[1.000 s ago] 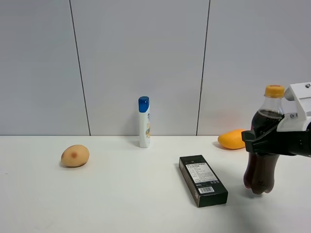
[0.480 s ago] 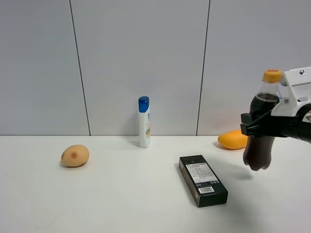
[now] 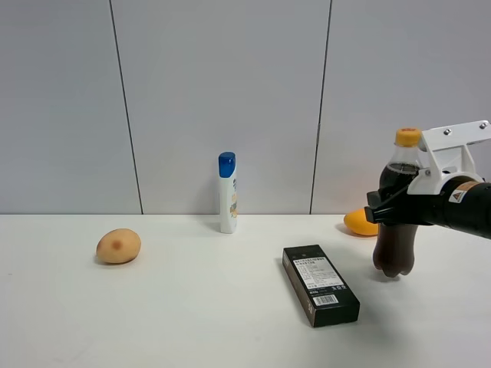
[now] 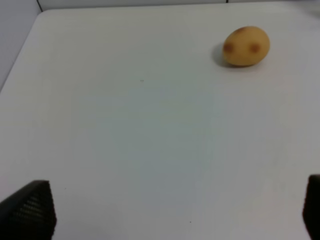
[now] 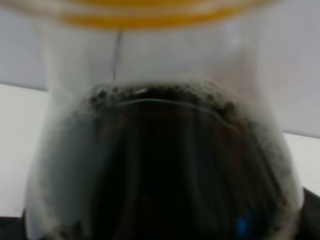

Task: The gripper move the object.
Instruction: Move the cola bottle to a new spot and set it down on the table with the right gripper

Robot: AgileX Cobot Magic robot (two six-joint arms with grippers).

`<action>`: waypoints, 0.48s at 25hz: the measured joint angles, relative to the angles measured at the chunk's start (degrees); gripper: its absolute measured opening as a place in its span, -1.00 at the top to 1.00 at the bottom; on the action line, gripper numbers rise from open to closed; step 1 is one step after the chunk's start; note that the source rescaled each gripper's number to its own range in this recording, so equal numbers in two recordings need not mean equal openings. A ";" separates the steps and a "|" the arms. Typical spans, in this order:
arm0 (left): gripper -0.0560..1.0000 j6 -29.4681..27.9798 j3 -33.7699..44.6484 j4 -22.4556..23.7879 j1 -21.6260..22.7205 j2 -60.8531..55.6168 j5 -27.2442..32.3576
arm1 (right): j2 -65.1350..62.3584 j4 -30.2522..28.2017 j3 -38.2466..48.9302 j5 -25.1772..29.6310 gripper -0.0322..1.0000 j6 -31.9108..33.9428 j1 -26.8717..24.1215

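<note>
The cola bottle (image 3: 395,230), dark with a yellow-orange cap, is held upright at the right of the exterior view. My right gripper (image 3: 386,208) is shut on its upper body. Its base is low over the white table (image 3: 192,307); I cannot tell whether it touches. In the right wrist view the bottle (image 5: 160,165) fills the picture, with dark cola under the cap's rim. My left gripper (image 4: 170,212) is open and empty over bare table, and only its two fingertips (image 4: 31,210) show. It is out of the exterior view.
A black box (image 3: 320,284) lies flat just left of the bottle. An orange fruit (image 3: 357,222) lies behind it. A white bottle with a blue cap (image 3: 227,192) stands by the back wall. A tan potato (image 3: 118,245) lies at the left and shows in the left wrist view (image 4: 245,46).
My right gripper has lifted the cola bottle from the front right of the table and carried it left and farther back. The other things have not moved.
</note>
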 joint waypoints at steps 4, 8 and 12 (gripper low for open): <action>-1.00 0.00 0.00 0.00 0.00 0.00 0.00 | 0.68 -0.25 -0.02 0.17 0.94 0.56 0.00; -1.00 0.00 0.00 0.00 0.00 0.00 0.00 | 0.68 -0.25 -0.07 0.37 0.94 0.98 0.00; -1.00 0.00 0.00 0.00 0.00 0.00 0.00 | 0.68 -0.25 -0.07 0.84 0.94 1.04 0.00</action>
